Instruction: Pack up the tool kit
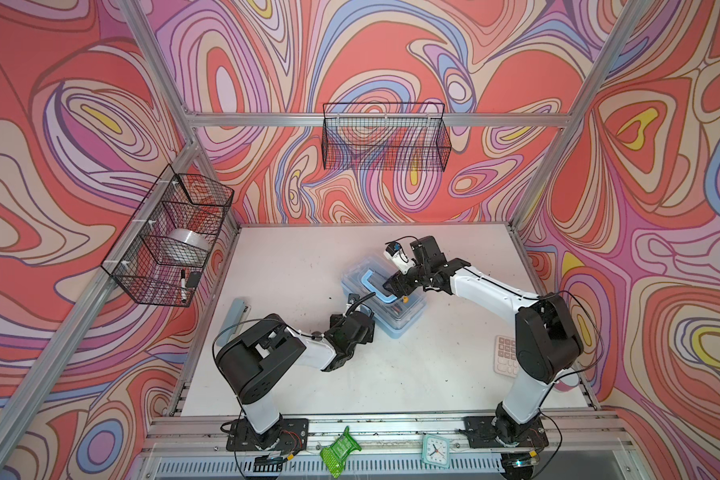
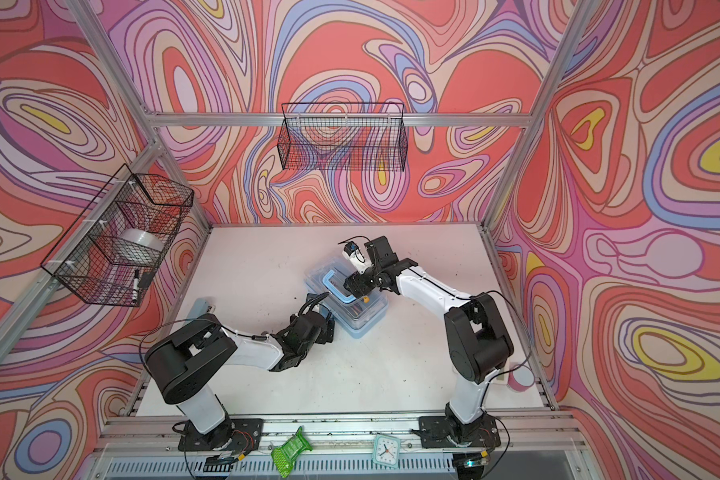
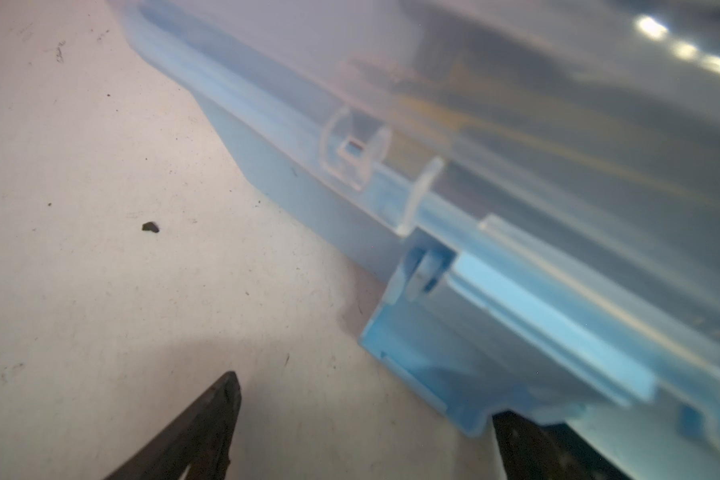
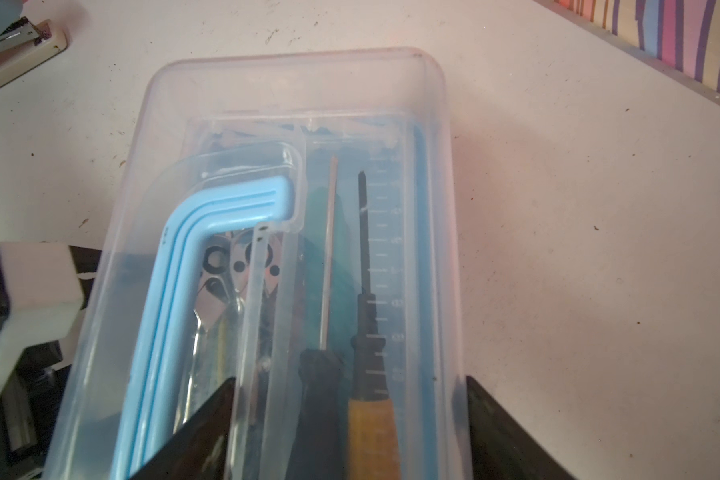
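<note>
The tool kit (image 1: pixel 395 320) (image 2: pixel 360 318) lies slantwise in the middle of the white table, a light blue box under a clear lid (image 4: pixel 267 95) with a blue handle (image 4: pixel 192 257). Through the lid I see an orange-handled screwdriver (image 4: pixel 373 432) and other small tools. My right gripper (image 4: pixel 350 380) (image 1: pixel 395 286) grips the lid, one finger at its middle and one past the box's long edge. Beside the box's near-left side my left gripper (image 3: pixel 362 399) (image 1: pixel 373 323) stands open and low. A blue latch (image 3: pixel 441 361) sticks out over one of its fingers.
A grey-blue stapler (image 1: pixel 237 316) (image 4: pixel 21 50) lies left of the box. A pink calculator (image 1: pixel 504 353) and a pink tape roll (image 2: pixel 521 379) sit by the right arm's base. Wire baskets (image 1: pixel 171 245) (image 1: pixel 385 137) hang on the left and back walls.
</note>
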Robot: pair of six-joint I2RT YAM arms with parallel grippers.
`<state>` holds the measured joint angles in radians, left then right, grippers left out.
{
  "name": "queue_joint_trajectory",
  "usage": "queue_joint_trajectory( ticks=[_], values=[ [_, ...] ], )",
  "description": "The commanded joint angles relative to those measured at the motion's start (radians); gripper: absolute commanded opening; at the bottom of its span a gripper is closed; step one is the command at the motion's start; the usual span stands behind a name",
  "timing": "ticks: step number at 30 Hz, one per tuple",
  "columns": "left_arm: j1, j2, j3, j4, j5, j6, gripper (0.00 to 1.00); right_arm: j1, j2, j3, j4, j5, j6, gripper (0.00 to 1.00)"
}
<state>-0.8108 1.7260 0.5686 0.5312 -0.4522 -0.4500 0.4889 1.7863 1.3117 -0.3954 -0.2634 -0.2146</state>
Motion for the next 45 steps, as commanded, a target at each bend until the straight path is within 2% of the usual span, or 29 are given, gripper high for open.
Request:
queue_joint_trajectory(
  ticks=[1, 18, 32, 45],
  values=[
    [0.003, -0.015, -0.011, 0.076, -0.073, -0.009, 0.9, 0.016, 0.048, -0.069, -0.163, 0.073, -0.041, 0.81],
    [0.004, -0.163, -0.089, 0.041, -0.105, -0.01, 0.87, 0.015, 0.059, -0.07, -0.134, 0.067, -0.025, 0.81],
    [0.003, -0.271, -0.099, -0.037, -0.078, 0.011, 0.89, 0.015, 0.049, -0.065, -0.093, 0.069, 0.008, 0.83],
    [0.02, -0.319, -0.102, -0.064, 0.003, 0.007, 0.89, 0.013, -0.009, -0.036, 0.011, 0.191, 0.082, 0.88]
  ],
)
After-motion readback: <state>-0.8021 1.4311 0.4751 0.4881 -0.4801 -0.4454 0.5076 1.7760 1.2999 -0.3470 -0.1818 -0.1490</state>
